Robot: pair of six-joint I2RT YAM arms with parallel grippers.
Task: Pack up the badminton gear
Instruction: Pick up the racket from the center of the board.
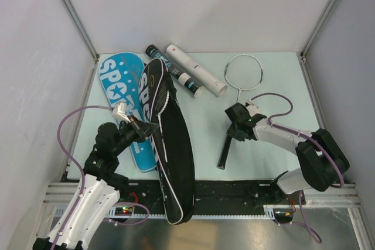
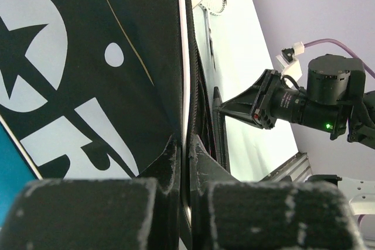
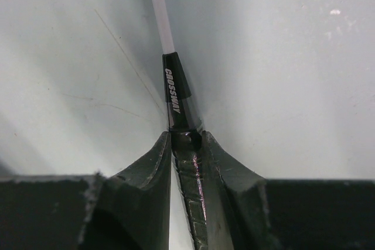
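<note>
- On the left half of the pale table, a long black racket-shaped fabric bag runs far to near, with big white lettering only partly readable.
- A strung racket head shows at its far end; inside or on top, I cannot tell.
- The left gripper is pinched tight on this bag's zipped edge.
- A blue racket-shaped bag, printed SPORT in white with a star, lies partly beneath it.
- A black tube and a white tube lie touching at the far side, contents unseen.
- The right gripper is clamped on the black handle of a thin silver-framed racket; its cone reads CROSSWAY.
</note>
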